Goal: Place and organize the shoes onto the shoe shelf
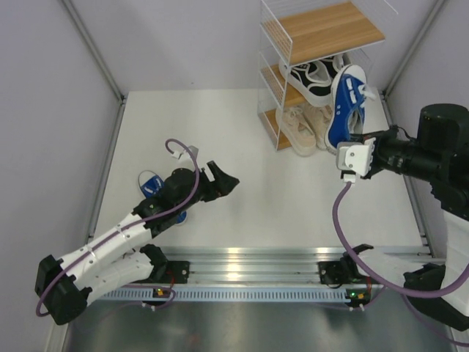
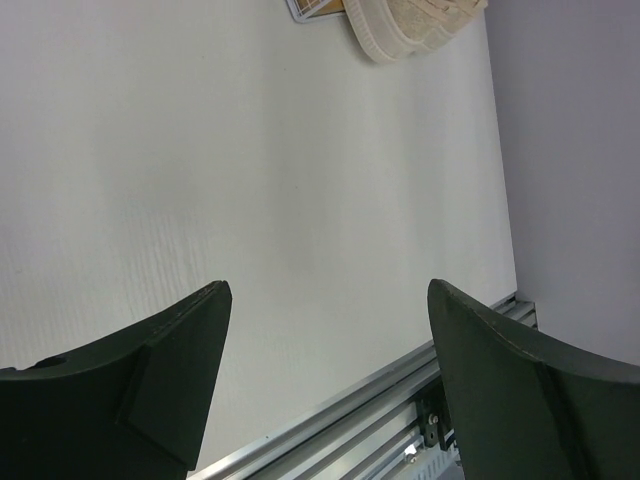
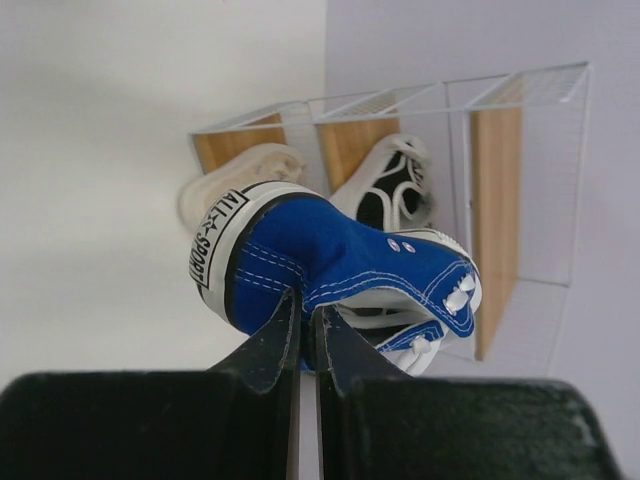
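Observation:
My right gripper [image 1: 354, 152] [image 3: 308, 300] is shut on the heel collar of a blue shoe [image 1: 346, 103] [image 3: 330, 260], holding it in the air just in front of the shoe shelf [image 1: 322, 33] [image 3: 495, 200]. The shelf's top tier is bare. A black pair [image 1: 316, 77] [image 3: 390, 190] sits on the middle tier and a beige pair [image 1: 304, 125] [image 3: 230, 175] on the bottom one. A second blue shoe [image 1: 150, 183] lies on the table, partly hidden under my left arm. My left gripper [image 1: 223, 180] [image 2: 330, 300] hangs open over bare table, holding nothing; a beige shoe [image 2: 410, 25] shows far ahead of it.
A metal rail [image 1: 249, 260] [image 2: 400, 400] runs along the table's near edge. Grey walls and slanted frame posts [image 1: 91, 48] close in the left and right sides. The shelf stands at the back right corner.

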Controlling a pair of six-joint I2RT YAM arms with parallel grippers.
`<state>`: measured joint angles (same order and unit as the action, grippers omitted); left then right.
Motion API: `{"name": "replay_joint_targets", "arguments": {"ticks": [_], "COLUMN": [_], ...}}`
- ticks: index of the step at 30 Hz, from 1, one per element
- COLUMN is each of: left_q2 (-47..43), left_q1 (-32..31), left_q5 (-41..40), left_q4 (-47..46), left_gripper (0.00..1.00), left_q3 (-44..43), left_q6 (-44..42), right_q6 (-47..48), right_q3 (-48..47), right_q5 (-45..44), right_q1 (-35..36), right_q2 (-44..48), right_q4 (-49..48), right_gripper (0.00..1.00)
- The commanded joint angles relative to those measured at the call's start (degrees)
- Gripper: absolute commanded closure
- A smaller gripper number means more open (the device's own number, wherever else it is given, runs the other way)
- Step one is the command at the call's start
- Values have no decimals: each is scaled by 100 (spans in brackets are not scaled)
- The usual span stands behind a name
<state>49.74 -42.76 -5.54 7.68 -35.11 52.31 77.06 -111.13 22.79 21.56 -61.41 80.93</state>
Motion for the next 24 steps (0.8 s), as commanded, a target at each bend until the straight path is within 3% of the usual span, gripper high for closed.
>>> {"name": "replay_joint_targets", "arguments": {"ticks": [1,11,18,24], "left_q2": [1,-51,-122,-210], "left_q1": [31,31,40,66], "left_q5": [115,299,378,440], "left_q4": [-416,-592,-636,-689], "left_gripper": [15,16,15,15], "left_q3": [74,198,303,382], "left_q6": [-55,-81,-143,-186], "right_q6": [538,1663,2489,3078], "right_q3": [-698,-1648,-2483,-2536], "right_q5": [-704,-1750,-1988,-1743], "right_q1": [-73,-73,-82,-372], "right_q2": [-221,-1057,-1777,-2111], "right_q4": [477,468,363,-76], "right_gripper": [100,100,100,100]}}
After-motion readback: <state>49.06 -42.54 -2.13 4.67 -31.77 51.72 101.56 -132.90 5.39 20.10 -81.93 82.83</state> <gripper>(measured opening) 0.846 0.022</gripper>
